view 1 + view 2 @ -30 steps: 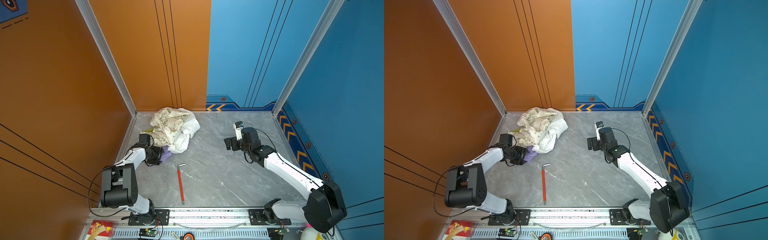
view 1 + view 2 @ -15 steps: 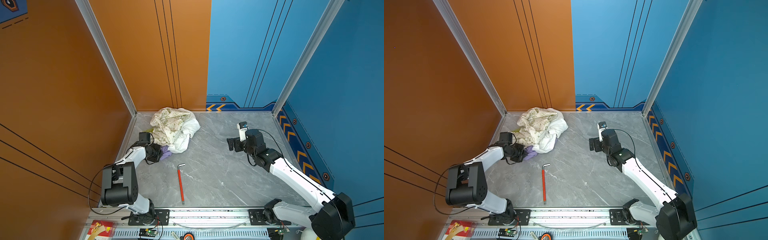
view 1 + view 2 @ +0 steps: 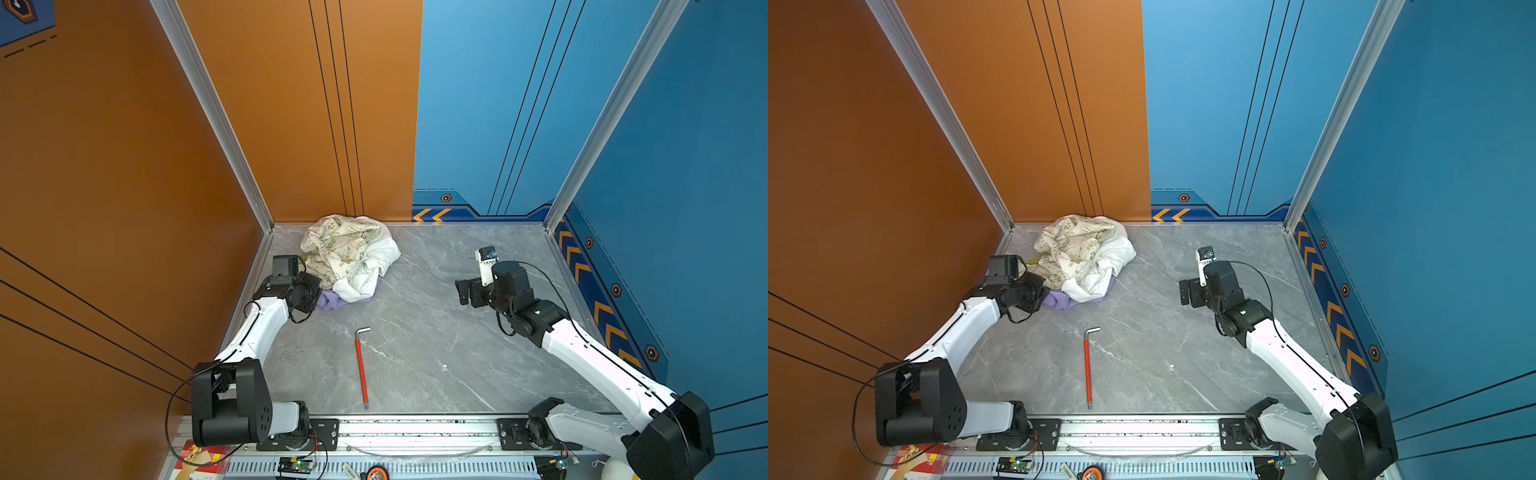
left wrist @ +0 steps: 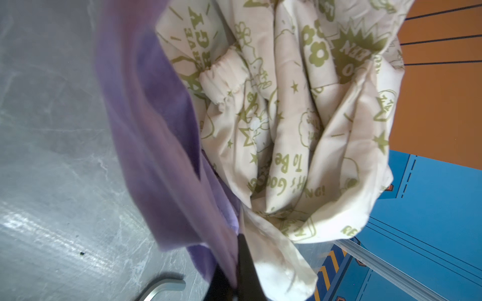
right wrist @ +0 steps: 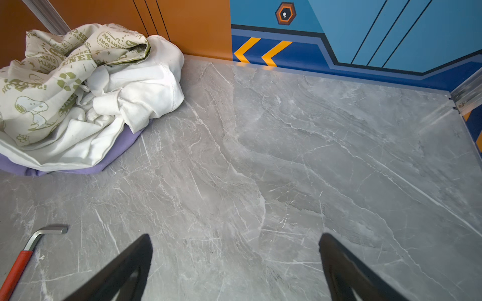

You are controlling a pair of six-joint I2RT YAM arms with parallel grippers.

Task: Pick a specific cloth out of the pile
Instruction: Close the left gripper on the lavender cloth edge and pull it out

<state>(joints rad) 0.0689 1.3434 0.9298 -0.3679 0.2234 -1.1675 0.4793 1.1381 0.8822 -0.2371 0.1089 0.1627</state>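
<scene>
Three cloths are being kept in one pile [image 3: 349, 253], and the purple cloth [image 3: 332, 300] is lying at the bottom, under the white cloth [image 5: 135, 86] and the cream printed cloth [image 4: 287, 104]. Its exposed edge is being pinched by the left gripper [image 4: 234, 273], whose jaws are closed on it, probably so that it can be drawn out sideways without lifting the others. The right gripper [image 5: 236, 242] is being held wide open and empty over the bare table [image 5: 313, 156], well apart from the pile.
</scene>
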